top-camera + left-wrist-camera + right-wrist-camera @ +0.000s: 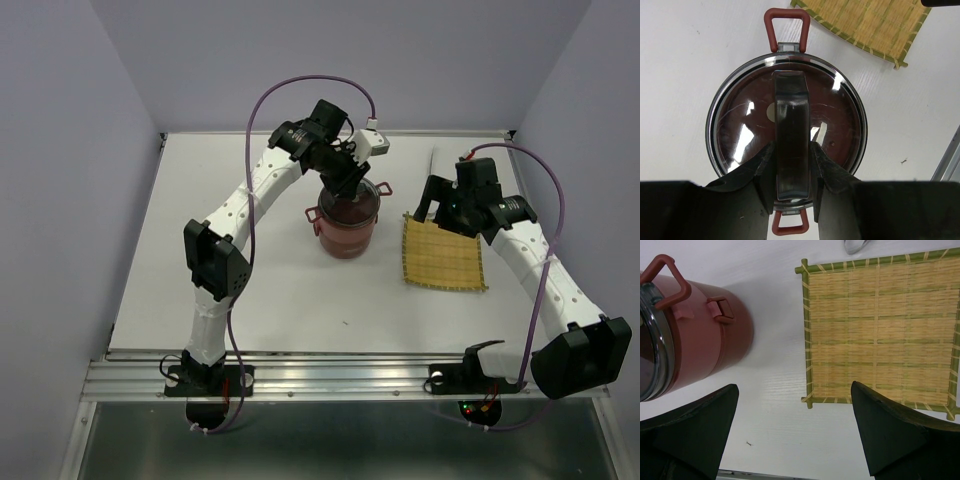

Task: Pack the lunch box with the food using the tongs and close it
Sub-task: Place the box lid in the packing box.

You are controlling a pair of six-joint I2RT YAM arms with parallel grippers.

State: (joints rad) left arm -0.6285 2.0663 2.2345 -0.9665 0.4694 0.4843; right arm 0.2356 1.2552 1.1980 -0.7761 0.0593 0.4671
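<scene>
Lid seating on the lunch box (347,225), centre of the overhead view
Left gripper (791,150) jaws clench the lid handle (790,100) to hold the lid (740,130) square on the rim; right gripper (794,387) jaws stand released over the mat (880,330) edge, tongs (855,245) parked at upper right

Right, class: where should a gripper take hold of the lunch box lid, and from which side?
The raised bar across the lid's centre, from straight above, jaws across its narrow width. The lid lies flat, too wide to span; the bar gives parallel sides. The left gripper holds it so.
</scene>
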